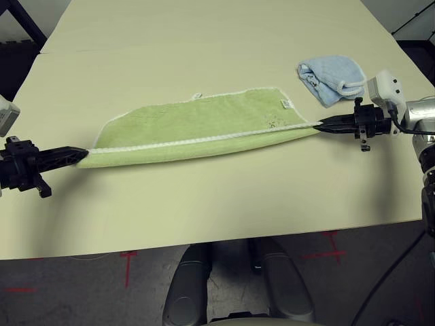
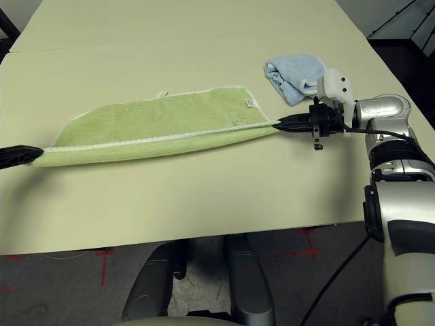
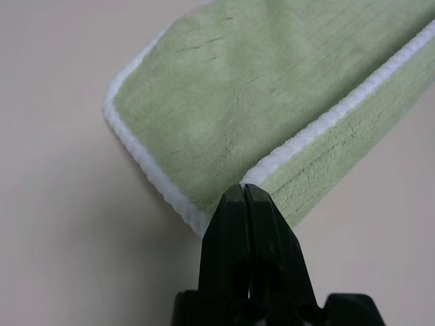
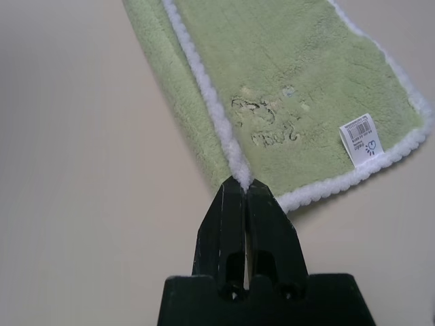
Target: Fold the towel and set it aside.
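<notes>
So I've got the towel (image 1: 204,125) stretched out across the middle of the table (image 1: 204,204), long axis running straight side to side between my two hands. Left gripper (image 1: 80,155) is pinched tight on the white edge at its end, right gripper (image 1: 319,125) is pinched on the opposite end. Each hand's equally close to its own corner. Looks not yet folded lengthwise, so I reckon this fold brings one long edge over to the other. The blue cloth (image 1: 332,78) sits just behind my right hand.

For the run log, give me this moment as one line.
towel: stretched between corners, near edge raised, far part on table | left gripper: shut on towel | right gripper: shut on towel | blue cloth: beyond right gripper
</notes>
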Controlling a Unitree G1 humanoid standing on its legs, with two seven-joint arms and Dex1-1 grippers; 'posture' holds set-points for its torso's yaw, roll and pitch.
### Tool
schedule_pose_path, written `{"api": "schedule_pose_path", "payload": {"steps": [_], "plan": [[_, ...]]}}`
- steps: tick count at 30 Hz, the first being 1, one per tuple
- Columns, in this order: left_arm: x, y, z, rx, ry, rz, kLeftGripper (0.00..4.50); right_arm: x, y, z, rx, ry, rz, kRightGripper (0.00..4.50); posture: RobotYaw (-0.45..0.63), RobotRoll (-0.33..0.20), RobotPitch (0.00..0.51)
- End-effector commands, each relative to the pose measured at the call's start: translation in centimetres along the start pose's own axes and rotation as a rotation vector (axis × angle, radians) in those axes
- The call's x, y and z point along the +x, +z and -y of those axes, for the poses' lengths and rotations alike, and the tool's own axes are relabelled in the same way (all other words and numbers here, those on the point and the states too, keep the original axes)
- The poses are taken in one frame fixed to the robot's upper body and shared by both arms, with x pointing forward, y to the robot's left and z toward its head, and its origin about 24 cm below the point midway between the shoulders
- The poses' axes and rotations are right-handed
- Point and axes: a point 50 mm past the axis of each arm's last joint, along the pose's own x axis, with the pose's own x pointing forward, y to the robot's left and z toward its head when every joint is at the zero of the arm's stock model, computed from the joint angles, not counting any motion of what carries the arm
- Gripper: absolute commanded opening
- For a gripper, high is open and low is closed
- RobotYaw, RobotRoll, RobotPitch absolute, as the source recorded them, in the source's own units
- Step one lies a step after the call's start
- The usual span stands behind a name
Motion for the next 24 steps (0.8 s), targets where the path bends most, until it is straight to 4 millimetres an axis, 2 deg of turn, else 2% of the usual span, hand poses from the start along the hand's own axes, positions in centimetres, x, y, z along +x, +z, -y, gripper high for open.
{"api": "schedule_pose_path", "payload": {"steps": [1, 10, 24], "plan": [[0.3, 0.1, -0.4, 0.019, 0.026, -0.01, 0.04, 0.4, 0.3, 0.2, 0.019, 0.006, 0.03, 0.0, 0.0, 0.0, 0.22], [1.4, 1.3, -2.0, 0.077, 0.153, 0.058, 0.04, 1.4, 1.4, 1.5, 0.123, -0.071, 0.129, 0.0, 0.0, 0.0, 0.222], [3.9, 3.5, -4.4, 0.134, 0.333, 0.177, 0.04, 2.4, 0.3, 3.0, 0.179, -0.367, 0.009, 0.0, 0.01, 0.0, 0.243]]}}
